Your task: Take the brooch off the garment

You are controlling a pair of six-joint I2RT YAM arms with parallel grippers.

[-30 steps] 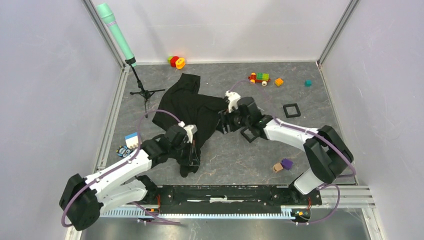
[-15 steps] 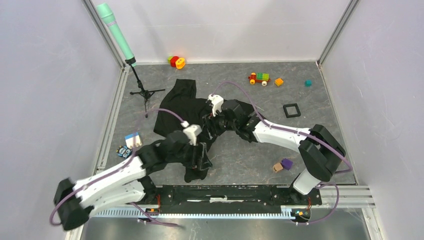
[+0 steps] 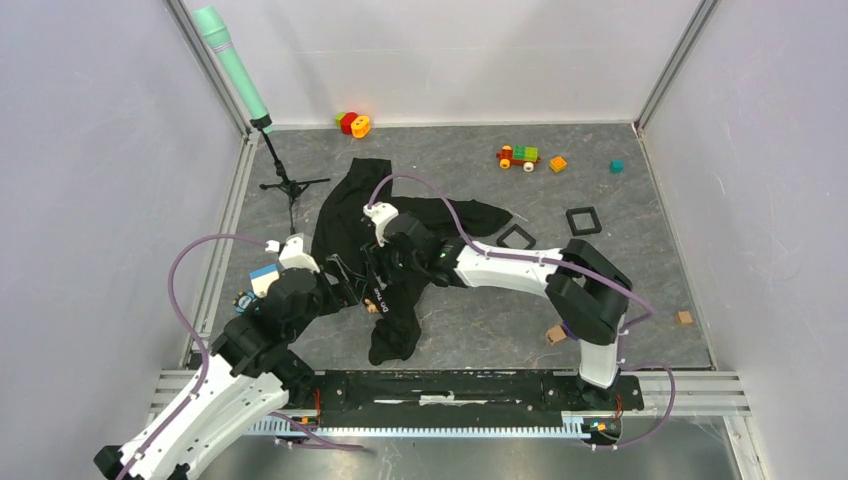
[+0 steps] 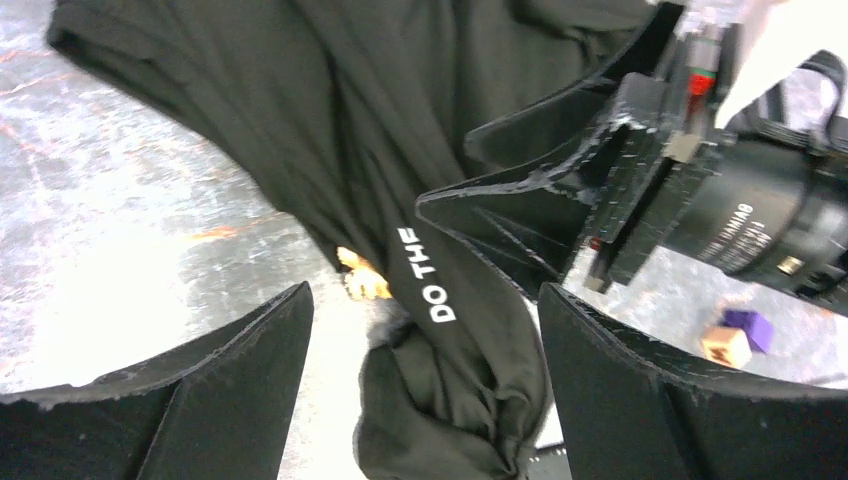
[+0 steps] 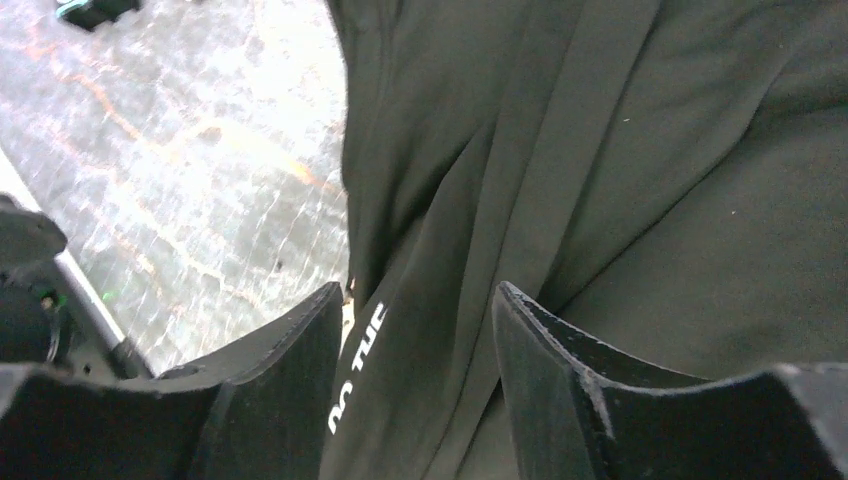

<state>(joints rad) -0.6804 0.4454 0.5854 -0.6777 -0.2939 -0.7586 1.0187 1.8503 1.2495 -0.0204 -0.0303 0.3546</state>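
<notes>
The garment (image 3: 408,225), a black T-shirt, lies crumpled mid-table with a fold showing white text "DO THE" (image 4: 422,275). The brooch (image 3: 372,307) is a tiny orange-cream pin at that fold's left edge, clear in the left wrist view (image 4: 362,277) and only a sliver in the right wrist view (image 5: 348,298). My left gripper (image 4: 422,300) is open, its jaws wide on either side of the fold, the brooch just ahead of them. My right gripper (image 5: 418,292) is open over the same fold, its fingers (image 4: 520,205) facing the left gripper's.
A microphone stand (image 3: 287,186) rises at the back left. Toys line the back: a ring toy (image 3: 354,124), a toy train (image 3: 518,155), an orange cube (image 3: 558,163). Black square frames (image 3: 583,220) and small blocks (image 3: 565,330) lie right; a small box (image 3: 263,278) sits left.
My left gripper has opened and its arm has swung back to the left. My right arm has reached left across the garment to the text fold, uncovering a black frame.
</notes>
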